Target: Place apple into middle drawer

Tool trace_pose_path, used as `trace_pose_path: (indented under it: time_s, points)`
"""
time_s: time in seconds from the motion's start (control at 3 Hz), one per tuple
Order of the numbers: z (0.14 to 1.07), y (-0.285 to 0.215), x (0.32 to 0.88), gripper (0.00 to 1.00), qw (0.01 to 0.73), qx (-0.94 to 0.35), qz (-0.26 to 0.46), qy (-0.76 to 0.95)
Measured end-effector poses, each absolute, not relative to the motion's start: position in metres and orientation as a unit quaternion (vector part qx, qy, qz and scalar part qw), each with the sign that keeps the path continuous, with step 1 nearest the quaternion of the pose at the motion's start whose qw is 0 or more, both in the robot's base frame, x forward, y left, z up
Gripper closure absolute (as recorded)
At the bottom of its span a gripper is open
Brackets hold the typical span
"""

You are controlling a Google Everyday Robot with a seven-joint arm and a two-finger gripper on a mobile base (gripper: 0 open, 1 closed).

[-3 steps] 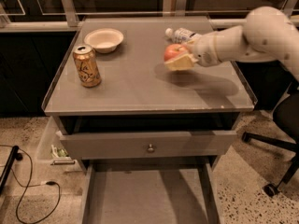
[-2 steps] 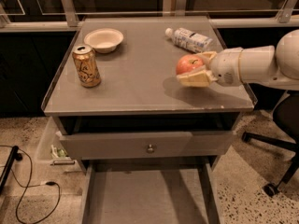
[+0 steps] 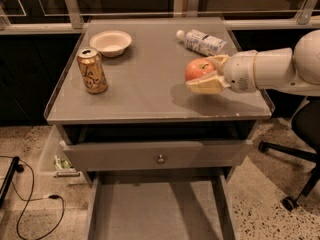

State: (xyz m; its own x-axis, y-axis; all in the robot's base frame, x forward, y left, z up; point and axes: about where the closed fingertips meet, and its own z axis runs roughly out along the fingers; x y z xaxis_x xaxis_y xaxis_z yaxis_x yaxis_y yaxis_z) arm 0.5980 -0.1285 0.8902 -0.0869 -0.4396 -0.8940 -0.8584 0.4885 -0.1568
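The red-orange apple (image 3: 198, 68) is held in my gripper (image 3: 202, 73), which is shut on it a little above the right front part of the grey tabletop (image 3: 150, 84). The cream fingers (image 3: 206, 86) close on the apple from the front and the back. The white arm comes in from the right. The middle drawer (image 3: 150, 209) is pulled out, low in front of the cabinet, and its flat grey floor is bare. Above it is a grey drawer front with a round knob (image 3: 160, 159), slightly ajar.
A gold can (image 3: 92, 70) stands at the left of the tabletop, a white bowl (image 3: 112, 42) at the back left, and a plastic bottle (image 3: 201, 41) lies at the back right. An office chair base (image 3: 292, 149) is on the right, and cables (image 3: 30, 199) lie on the floor at the left.
My gripper has carried the apple from beside the bottle toward the front right of the tabletop, then eased slightly left. The other objects have not moved.
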Motion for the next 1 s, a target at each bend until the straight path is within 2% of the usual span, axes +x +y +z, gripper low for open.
trace_pose_path:
  time_s: [0.67, 1.0]
  points:
    - [0.867, -0.135, 0.498, 1.00, 0.499, -0.475, 0.220, 0.691]
    - [0.832, -0.168, 0.454, 1.00, 0.488, -0.457, 0.199, 0.717]
